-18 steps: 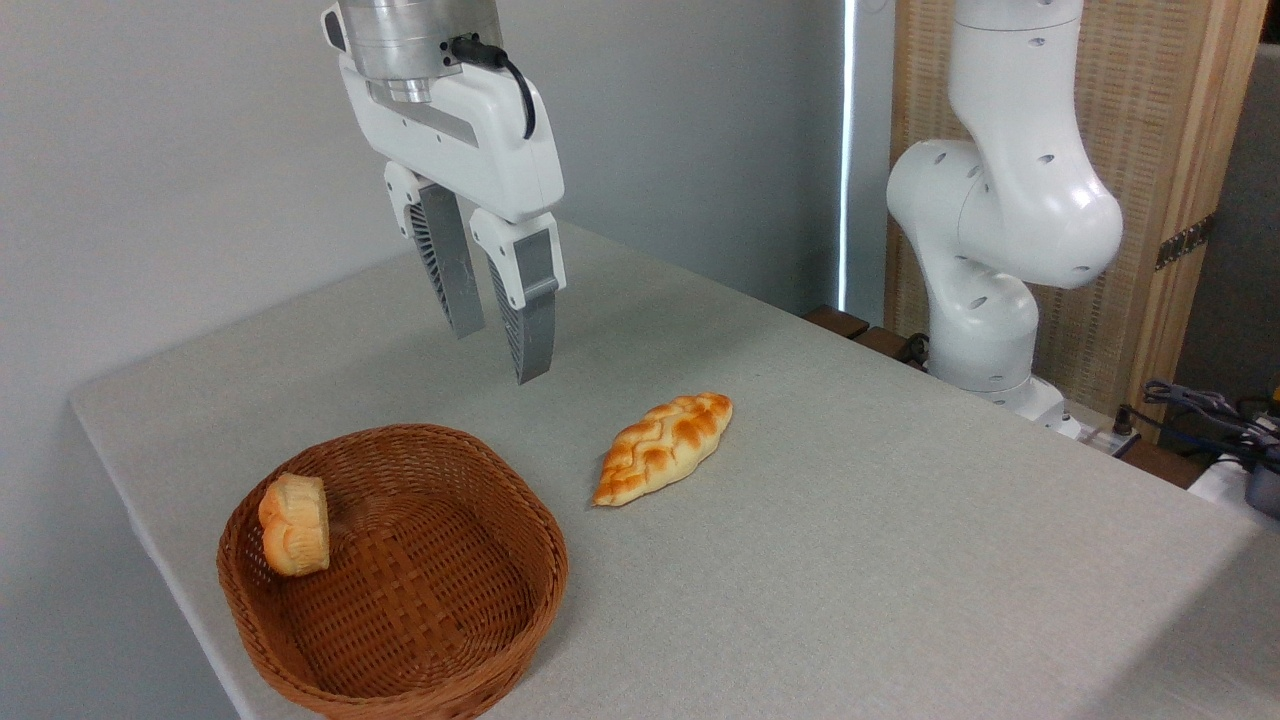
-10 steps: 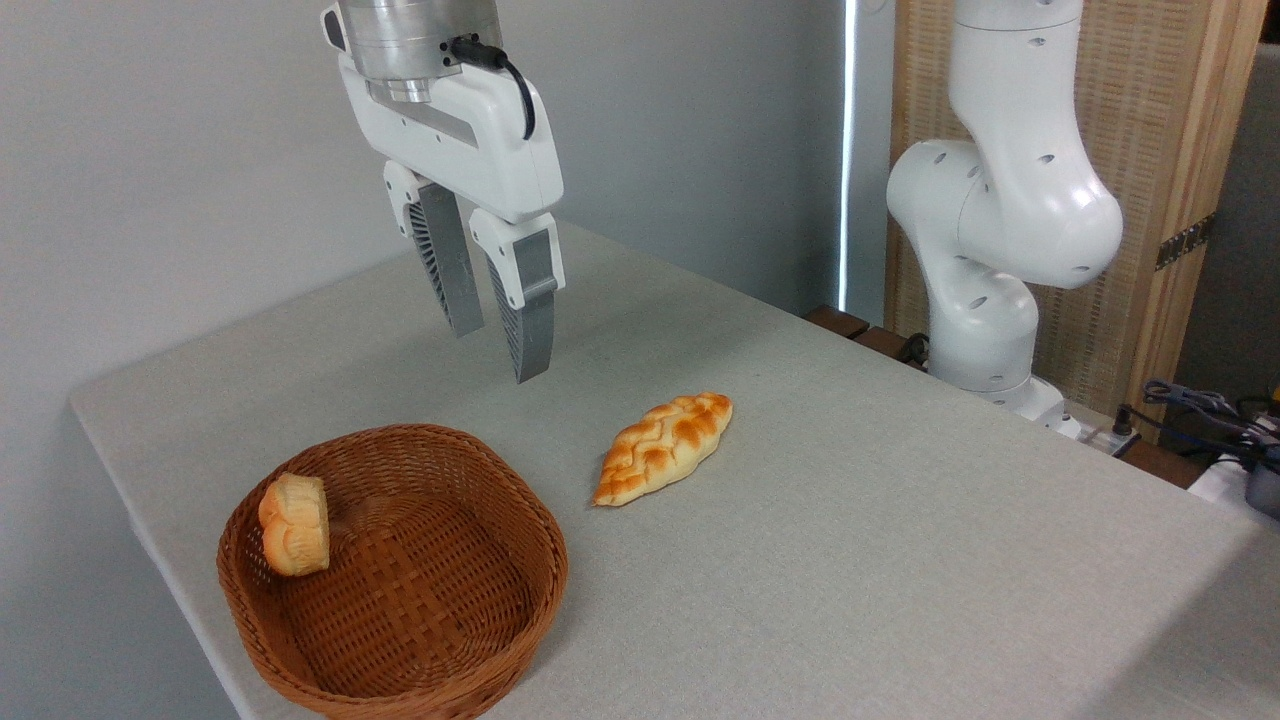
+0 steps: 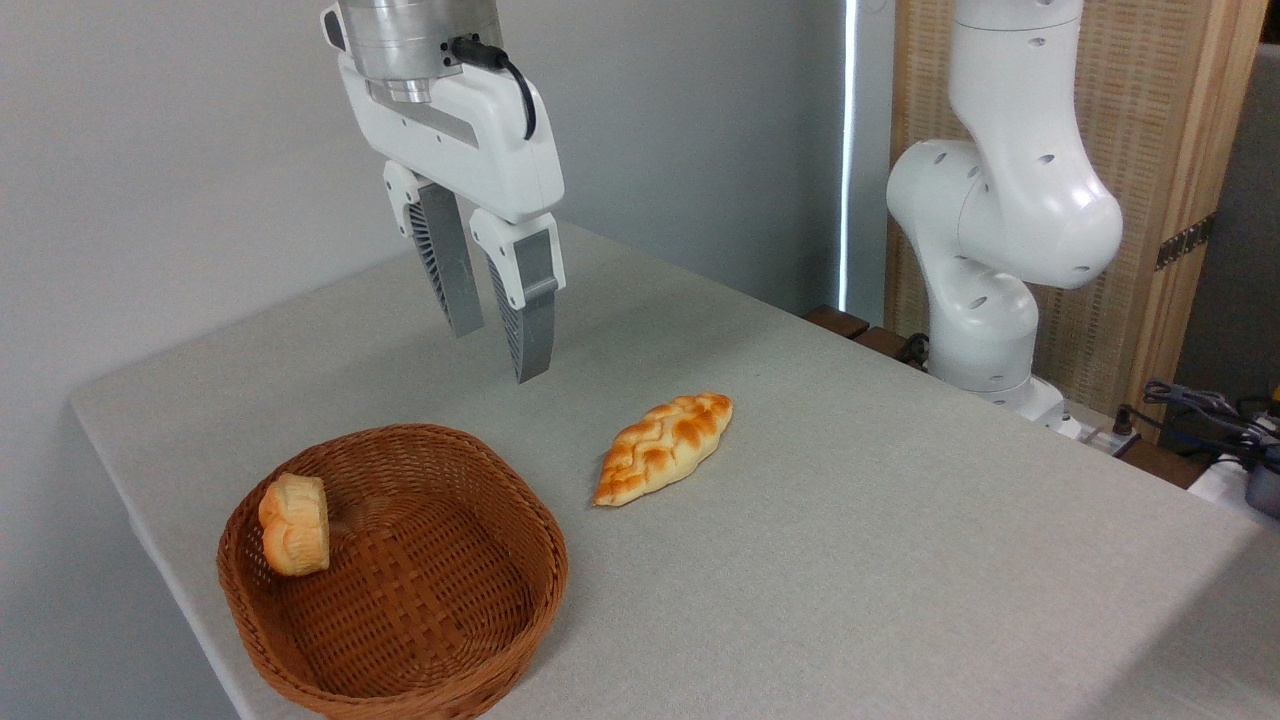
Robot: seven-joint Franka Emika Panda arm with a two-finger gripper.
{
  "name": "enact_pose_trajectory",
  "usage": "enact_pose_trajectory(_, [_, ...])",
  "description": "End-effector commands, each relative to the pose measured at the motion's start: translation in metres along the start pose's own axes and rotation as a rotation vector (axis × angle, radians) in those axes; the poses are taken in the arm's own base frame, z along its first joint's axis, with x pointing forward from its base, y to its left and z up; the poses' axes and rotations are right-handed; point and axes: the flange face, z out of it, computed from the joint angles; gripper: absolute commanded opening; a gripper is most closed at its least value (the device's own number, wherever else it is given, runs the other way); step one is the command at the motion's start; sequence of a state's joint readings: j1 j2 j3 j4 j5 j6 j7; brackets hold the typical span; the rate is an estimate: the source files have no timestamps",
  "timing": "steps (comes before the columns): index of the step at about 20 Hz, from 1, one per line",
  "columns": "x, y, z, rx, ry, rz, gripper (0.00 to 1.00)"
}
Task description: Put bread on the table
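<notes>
Nothing has moved since the earlier frames: the hand [image 3: 495, 352] hangs at the same height above the bench [image 3: 900, 560], and both breads lie as before. Its two fingers stand wide apart and hold nothing. The bread [image 3: 294, 524] leans against the left inner wall of the wicker basket [image 3: 430, 640], standing on its edge, it seems, though its underside is hidden. It lies lower and to the left of the hand, nearer to the camera. The braided loaf [image 3: 664, 447] lies already on the bench, to the right of the basket. I judge the hand must travel left and descend into the basket.
</notes>
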State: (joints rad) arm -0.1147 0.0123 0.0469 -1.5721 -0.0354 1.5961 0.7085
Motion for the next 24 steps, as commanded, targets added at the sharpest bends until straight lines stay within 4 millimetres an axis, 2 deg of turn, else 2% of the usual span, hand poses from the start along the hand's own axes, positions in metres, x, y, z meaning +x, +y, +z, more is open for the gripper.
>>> enact_pose_trajectory(1, [0.006,0.002,-0.001,0.006,0.033,-0.073,1.00])
enact_pose_trajectory(5, [0.009,0.002,-0.001,0.014,0.045,-0.063,1.00])
enact_pose_trajectory(9, [0.035,0.011,0.020,-0.015,0.031,-0.036,1.00])
enact_pose_trajectory(12, [0.046,0.018,0.022,-0.007,0.050,-0.016,1.00])
enact_pose_trajectory(14, [0.060,0.022,0.031,-0.020,0.073,-0.007,1.00])
enact_pose_trajectory(18, [0.099,0.034,0.065,-0.045,0.120,0.003,1.00])
enact_pose_trajectory(21, [0.138,0.046,0.108,-0.044,0.151,-0.062,1.00])
enact_pose_trajectory(24, [0.154,0.040,0.126,-0.021,0.201,-0.059,1.00])
